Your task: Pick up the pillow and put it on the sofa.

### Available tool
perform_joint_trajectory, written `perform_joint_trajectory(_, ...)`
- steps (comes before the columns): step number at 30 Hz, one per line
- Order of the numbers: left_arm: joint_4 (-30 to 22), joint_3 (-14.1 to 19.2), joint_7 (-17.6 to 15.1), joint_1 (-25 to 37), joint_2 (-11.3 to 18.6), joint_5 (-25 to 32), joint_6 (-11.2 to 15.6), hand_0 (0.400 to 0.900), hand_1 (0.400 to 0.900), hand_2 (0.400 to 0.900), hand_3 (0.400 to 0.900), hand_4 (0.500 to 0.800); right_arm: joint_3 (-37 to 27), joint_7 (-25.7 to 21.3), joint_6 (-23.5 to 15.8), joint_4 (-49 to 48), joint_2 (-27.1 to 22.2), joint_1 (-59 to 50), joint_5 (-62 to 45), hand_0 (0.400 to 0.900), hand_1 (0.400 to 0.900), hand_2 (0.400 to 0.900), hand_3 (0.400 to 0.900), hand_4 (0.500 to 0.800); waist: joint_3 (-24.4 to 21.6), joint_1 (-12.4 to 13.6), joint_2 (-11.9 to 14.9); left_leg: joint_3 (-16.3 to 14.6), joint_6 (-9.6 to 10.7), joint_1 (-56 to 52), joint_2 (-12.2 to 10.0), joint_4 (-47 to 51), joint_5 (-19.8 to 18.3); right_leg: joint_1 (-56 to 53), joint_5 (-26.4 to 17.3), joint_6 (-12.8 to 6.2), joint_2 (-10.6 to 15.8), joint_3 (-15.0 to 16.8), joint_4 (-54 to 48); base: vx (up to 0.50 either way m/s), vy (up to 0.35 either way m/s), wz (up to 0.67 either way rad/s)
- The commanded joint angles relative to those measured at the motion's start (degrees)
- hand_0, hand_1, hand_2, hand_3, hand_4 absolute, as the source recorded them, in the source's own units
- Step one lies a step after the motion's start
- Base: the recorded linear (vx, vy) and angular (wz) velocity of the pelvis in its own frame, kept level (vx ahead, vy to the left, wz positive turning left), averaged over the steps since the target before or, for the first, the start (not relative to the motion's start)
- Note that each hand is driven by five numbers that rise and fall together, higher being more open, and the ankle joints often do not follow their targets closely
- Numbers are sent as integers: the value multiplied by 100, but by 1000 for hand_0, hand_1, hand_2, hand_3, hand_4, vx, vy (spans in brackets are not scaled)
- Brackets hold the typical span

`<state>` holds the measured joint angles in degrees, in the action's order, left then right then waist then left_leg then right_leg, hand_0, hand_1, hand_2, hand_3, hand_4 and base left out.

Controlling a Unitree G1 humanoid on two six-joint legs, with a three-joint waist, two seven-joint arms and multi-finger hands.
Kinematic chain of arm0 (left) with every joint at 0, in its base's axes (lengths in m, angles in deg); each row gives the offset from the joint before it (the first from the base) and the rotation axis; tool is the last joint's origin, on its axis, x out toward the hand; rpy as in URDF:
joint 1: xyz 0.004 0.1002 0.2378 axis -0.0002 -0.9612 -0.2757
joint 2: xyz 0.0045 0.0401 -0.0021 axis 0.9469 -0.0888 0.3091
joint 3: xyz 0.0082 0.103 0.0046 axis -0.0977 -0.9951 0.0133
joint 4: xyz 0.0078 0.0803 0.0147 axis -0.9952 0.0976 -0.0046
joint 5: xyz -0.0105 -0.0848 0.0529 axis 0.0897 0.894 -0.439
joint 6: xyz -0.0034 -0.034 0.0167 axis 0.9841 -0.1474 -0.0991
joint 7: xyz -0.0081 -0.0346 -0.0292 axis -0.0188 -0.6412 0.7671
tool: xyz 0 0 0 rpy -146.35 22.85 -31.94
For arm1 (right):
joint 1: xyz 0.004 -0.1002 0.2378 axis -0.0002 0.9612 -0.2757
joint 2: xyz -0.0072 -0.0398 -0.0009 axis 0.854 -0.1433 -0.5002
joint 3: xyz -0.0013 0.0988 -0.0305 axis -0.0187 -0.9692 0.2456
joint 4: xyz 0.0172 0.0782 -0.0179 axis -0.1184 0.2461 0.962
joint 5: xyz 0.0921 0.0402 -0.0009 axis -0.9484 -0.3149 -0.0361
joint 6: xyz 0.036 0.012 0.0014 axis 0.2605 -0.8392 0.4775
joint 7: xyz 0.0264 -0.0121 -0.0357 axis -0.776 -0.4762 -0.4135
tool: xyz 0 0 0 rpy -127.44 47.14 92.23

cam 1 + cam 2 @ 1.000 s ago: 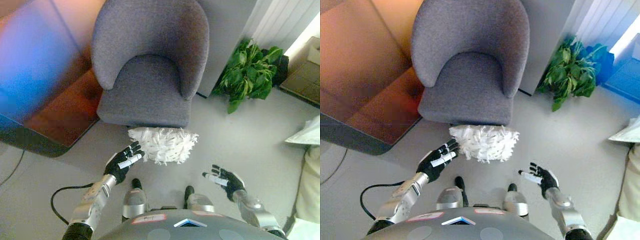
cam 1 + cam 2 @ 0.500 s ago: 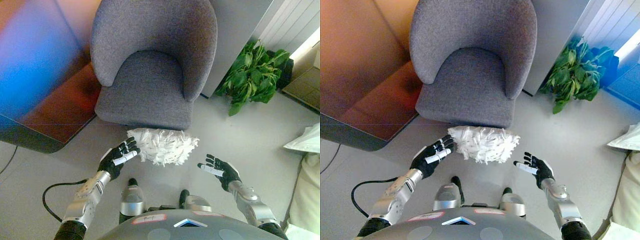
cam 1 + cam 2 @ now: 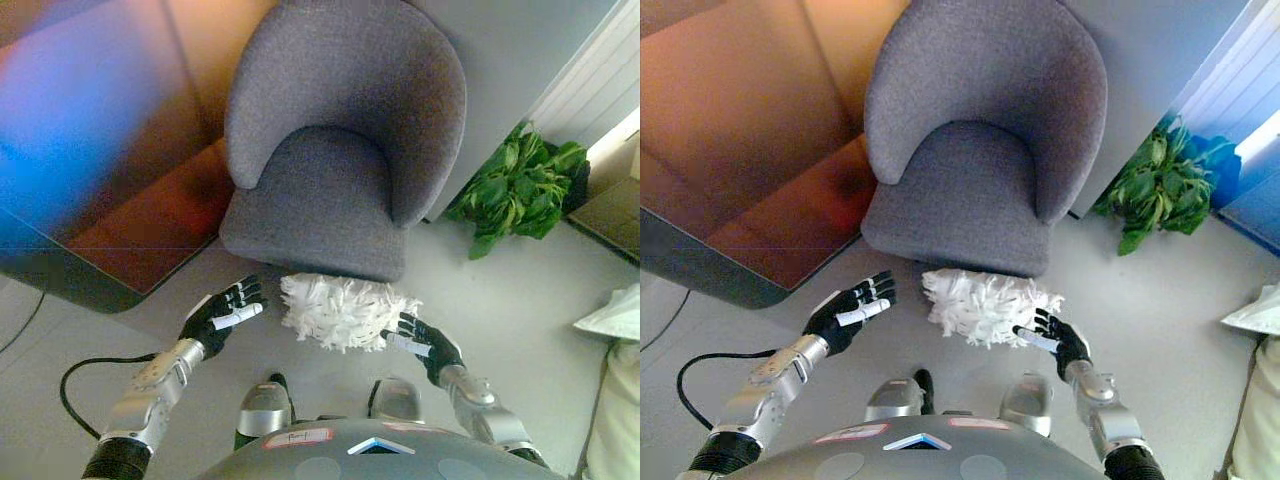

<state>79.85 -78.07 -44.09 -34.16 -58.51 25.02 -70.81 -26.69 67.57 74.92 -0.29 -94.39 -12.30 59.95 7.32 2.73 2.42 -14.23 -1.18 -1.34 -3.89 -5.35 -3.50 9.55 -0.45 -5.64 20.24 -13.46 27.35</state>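
Note:
A white shaggy pillow [image 3: 345, 310] lies on the floor just in front of the grey armchair [image 3: 335, 150]. My left hand [image 3: 222, 312] is open, a short gap to the left of the pillow. My right hand [image 3: 425, 344] is open, its fingers above the pillow's right end. Both hands are well above the floor. The pillow also shows in the right eye view [image 3: 985, 304], with my left hand [image 3: 847, 311] and right hand [image 3: 1056, 338] on either side.
A green potted plant [image 3: 515, 190] stands right of the armchair by the wall. A dark-edged brown rug or platform [image 3: 120, 230] lies to the left. White cloth [image 3: 610, 320] shows at the right edge.
The camera has shifted. My right hand moved left and came over the pillow's right end. My left hand now sits farther from the pillow's left end.

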Motion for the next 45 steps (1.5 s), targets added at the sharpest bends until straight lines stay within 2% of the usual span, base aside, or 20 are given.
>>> perform_joint_trajectory(1,-800,105,171,150,190,159,220,900,900,900,900,800,-160,36,-501,-364,-263,-114,142,900,900,900,900,800,1,-191,143,409,172,89,-60,-65,-228,-142,-1510,-736,488,120,-1499,186,-405,22)
perform_joint_trajectory(2,-811,48,141,169,204,183,244,900,900,900,900,800,-170,31,-510,-379,-300,-135,182,900,900,900,900,800,25,-213,189,426,272,94,-143,-151,-319,-126,-1744,-842,666,107,-2064,181,-358,17)
perform_joint_trajectory(4,-824,3,59,170,214,259,254,900,900,900,900,800,-173,61,-537,-368,-383,-201,361,900,900,900,900,800,58,-232,210,474,404,92,-324,-232,-392,-128,-2064,-936,797,129,-2397,154,-292,17)
perform_joint_trajectory(5,-839,3,52,148,237,281,271,900,900,900,900,800,-195,90,-544,-396,-439,-204,450,900,900,900,900,800,64,-214,204,503,459,103,-461,-286,-383,-214,-1908,-936,761,127,-2550,136,-206,20)
perform_joint_trajectory(7,-817,-47,-56,137,207,239,313,900,900,900,900,800,-170,80,-518,-337,-556,-297,632,900,900,900,900,800,55,-201,236,467,592,79,-716,-354,-308,-377,-1875,-936,747,27,-2577,175,-201,25)
perform_joint_trajectory(9,-807,-21,-96,113,165,284,219,900,900,900,900,800,-177,64,-482,-383,-727,-363,977,900,900,900,900,800,-13,-164,231,440,755,-18,-952,-270,-165,-597,-1655,-936,613,-115,-2746,212,-163,30)
perform_joint_trajectory(11,-801,2,0,54,123,233,141,900,900,900,900,800,-190,119,-452,-518,-922,-356,1381,900,900,900,900,800,-71,-153,225,354,814,-135,-1096,-137,-49,-819,-1456,-936,477,-254,-2818,202,-96,36)
perform_joint_trajectory(13,-848,-3,125,-38,170,61,184,900,900,900,900,800,-184,111,-508,-622,-1110,-343,1755,900,900,900,900,800,-86,-163,196,311,824,-204,-1141,-28,31,-866,-1278,-936,392,-315,-2745,143,-32,35)
perform_joint_trajectory(17,-849,-18,98,106,304,289,240,900,900,900,900,800,-94,-127,-752,-730,-1427,-587,2468,900,900,900,900,800,150,-205,125,435,809,-29,-1211,-146,31,-464,-912,-862,342,-197,-2103,-35,-5,32)
perform_joint_trajectory(20,-836,-36,93,312,470,410,448,900,900,900,900,800,20,-365,-877,-817,-1670,-914,3072,900,900,900,900,800,439,-188,72,650,858,331,-1284,-467,-29,11,-783,-866,420,-46,-1688,-146,-66,32)
perform_joint_trajectory(23,-863,-101,44,563,598,622,686,900,900,900,900,800,179,-601,-866,-768,-1866,-1388,3192,900,900,900,900,800,786,-163,-3,854,891,883,-1406,-867,-53,631,-698,-854,541,128,-1261,-218,-79,26)
perform_joint_trajectory(27,-927,-335,-206,1024,696,900,1043,900,900,900,900,800,436,-819,-860,-583,-2021,-2163,3217,900,900,900,900,800,1239,-132,-82,1142,948,1829,-1456,-1364,-23,1510,-553,-834,643,394,-738,-282,-40,19)
perform_joint_trajectory(34,-1178,-511,-705,1553,627,1234,1645,900,900,900,900,800,572,-788,-1003,-625,-2235,-2919,2959,900,900,900,900,800,1792,-131,-239,1364,987,3292,-1448,-2137,-24,2723,-279,-746,572,621,-45,-221,-1,10)
perform_joint_trajectory(39,-1294,-632,-808,1863,596,1212,1845,900,900,900,900,800,563,-1195,-1043,-647,-2304,-3382,2863,900,900,900,900,800,2000,-88,-293,1333,998,4120,-1408,-2653,-112,3396,-127,-656,526,589,445,-164,-8,6)
perform_joint_trajectory(45,-1380,-701,-892,2164,526,1196,1919,900,900,900,900,800,583,-1585,-880,-676,-2262,-3921,3007,900,900,900,900,800,2102,-65,-360,1352,949,4940,-1380,-3339,-295,4106,104,-551,553,554,1232,-95,1,10)
